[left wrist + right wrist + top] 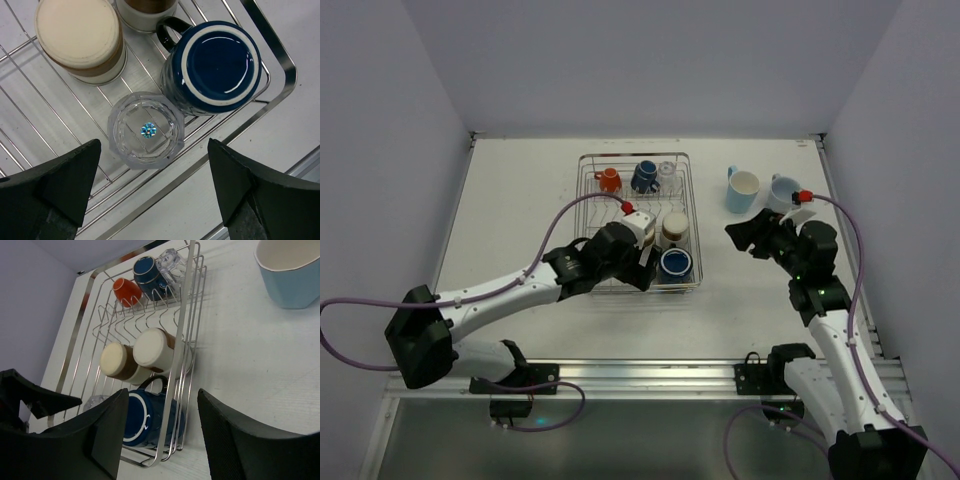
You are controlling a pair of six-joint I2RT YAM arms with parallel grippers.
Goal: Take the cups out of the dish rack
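Observation:
The dish rack (584, 190) holds an orange mug (608, 180), a dark blue mug (644, 176) and a clear glass (667, 172) at its far end. Nearer stand a cream-and-brown tumbler (675, 229) and another dark blue mug (676, 263). My left gripper (152, 195) hangs open above the rack's near corner. Just ahead of its fingers an upturned clear glass (145, 130) stands beside that dark blue mug (220, 67) and two tumblers (80, 40). My right gripper (165, 440) is open and empty over the table right of the rack (182, 340). Two light blue mugs (742, 190) stand on the table.
The second light blue mug (783, 192) sits just beyond my right wrist, near the table's right edge. Purple cables loop from both arms. White walls close the table at left, right and back.

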